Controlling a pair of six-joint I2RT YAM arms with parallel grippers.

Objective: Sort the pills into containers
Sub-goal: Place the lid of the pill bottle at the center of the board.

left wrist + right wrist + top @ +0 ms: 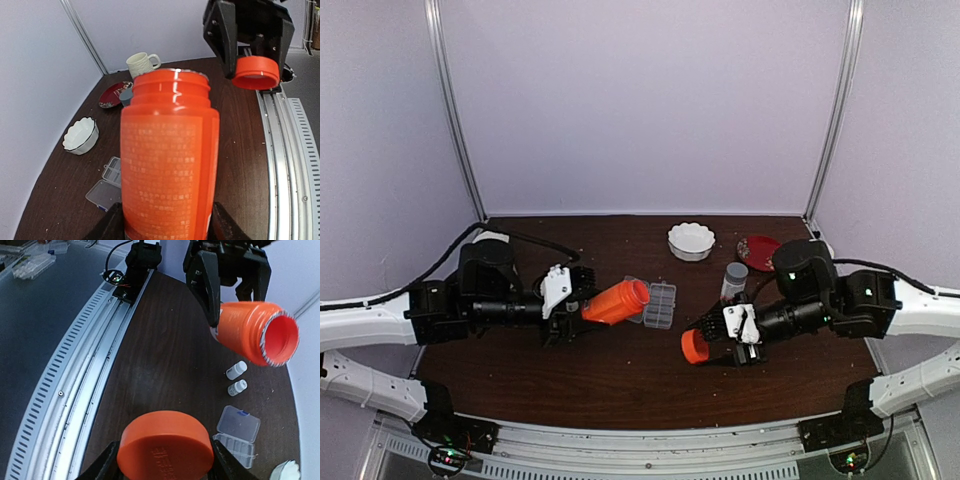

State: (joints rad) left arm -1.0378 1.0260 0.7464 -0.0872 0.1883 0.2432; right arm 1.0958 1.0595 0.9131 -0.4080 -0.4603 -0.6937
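Orange plastic fills both grips. The left gripper (582, 309) is clamped on the base of an uncapped bottle (616, 301), holding it nearly level above the table (620, 385), with its open mouth aimed at the right arm. The right gripper (704, 342) is closed around the bottle's cap (695, 346), held aloft, near the table's middle and well apart from the bottle.

The box (658, 305), clear plastic, lies open on the table between the two arms, just past the bottle's mouth in the top view. Its lid is folded flat beside the gridded half. Any pills are too small to make out.

Behind the box stand a white scalloped bowl (691, 241), a red plate (757, 252) and a grey-capped vial (734, 280). The left wrist view also shows a ribbed mug (142, 64) behind the plate. Two tiny white bottles (236, 370) lie on the table near the box.
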